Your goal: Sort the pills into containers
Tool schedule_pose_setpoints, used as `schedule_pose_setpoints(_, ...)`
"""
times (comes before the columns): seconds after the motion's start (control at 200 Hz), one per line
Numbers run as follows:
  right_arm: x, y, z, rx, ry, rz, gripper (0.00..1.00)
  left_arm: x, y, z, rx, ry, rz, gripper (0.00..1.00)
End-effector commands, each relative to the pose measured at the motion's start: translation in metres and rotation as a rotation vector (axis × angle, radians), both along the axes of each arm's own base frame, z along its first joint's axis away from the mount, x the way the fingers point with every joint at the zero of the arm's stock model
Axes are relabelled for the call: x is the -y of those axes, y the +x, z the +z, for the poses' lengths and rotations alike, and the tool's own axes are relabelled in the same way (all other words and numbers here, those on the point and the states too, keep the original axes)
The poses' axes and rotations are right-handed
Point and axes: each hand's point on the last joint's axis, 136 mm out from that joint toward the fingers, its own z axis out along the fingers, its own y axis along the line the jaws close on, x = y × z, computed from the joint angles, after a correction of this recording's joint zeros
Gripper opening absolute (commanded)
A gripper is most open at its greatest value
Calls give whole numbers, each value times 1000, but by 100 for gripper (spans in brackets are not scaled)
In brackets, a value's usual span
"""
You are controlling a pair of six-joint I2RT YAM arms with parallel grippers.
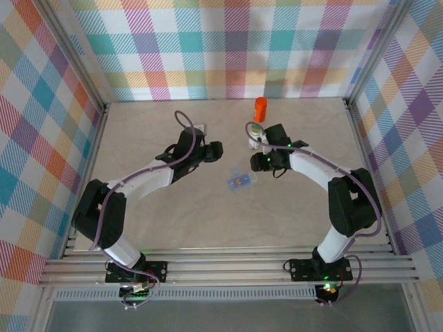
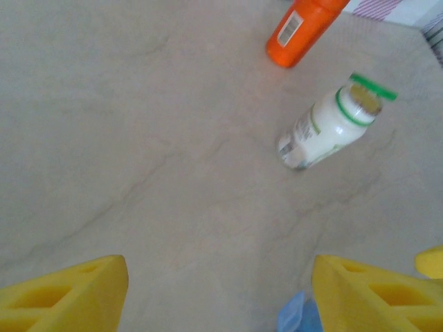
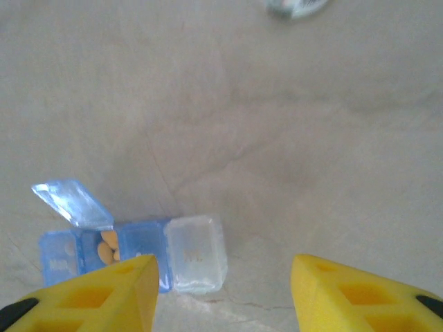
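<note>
Hovering over the blue pill box [image 3: 138,250] mid-tabletop, one lid up, yellow pills [image 3: 106,249] exposed, right end effector [image 3: 225,280] is part-spread and empty, left end effector [image 2: 220,283] wide, empty; next likely a fine pinch, then carry toward green-capped bottle [image 1: 257,131] or orange bottle [image 1: 260,108] at 12 o'clock.

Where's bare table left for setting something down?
The near strip of table, between the box and the near edge, is free, and so is the far-left corner. It is crowded at centre-right, around the box, green-capped bottle and orange bottle.
</note>
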Motion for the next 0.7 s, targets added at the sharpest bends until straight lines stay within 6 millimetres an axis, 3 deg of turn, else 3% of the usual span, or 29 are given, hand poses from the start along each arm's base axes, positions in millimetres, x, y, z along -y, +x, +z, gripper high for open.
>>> schedule_pose_setpoints(0.0, 11, 24, 27, 71, 44, -69, 52, 19, 17, 11, 33, 5, -48, 71)
schedule_pose_setpoints(0.405, 39, 88, 77, 224, 145, -243, 51, 73, 84, 9, 1, -101, -48, 68)
schedule_pose_setpoints(0.54, 31, 112, 90, 308, 209, -245, 51, 90, 107, 3, -6, -169, -23, 67)
schedule_pose_setpoints(0.695, 23, 136, 91, 334, 235, -238, 51, 115, 125, -7, -29, -251, -48, 61)
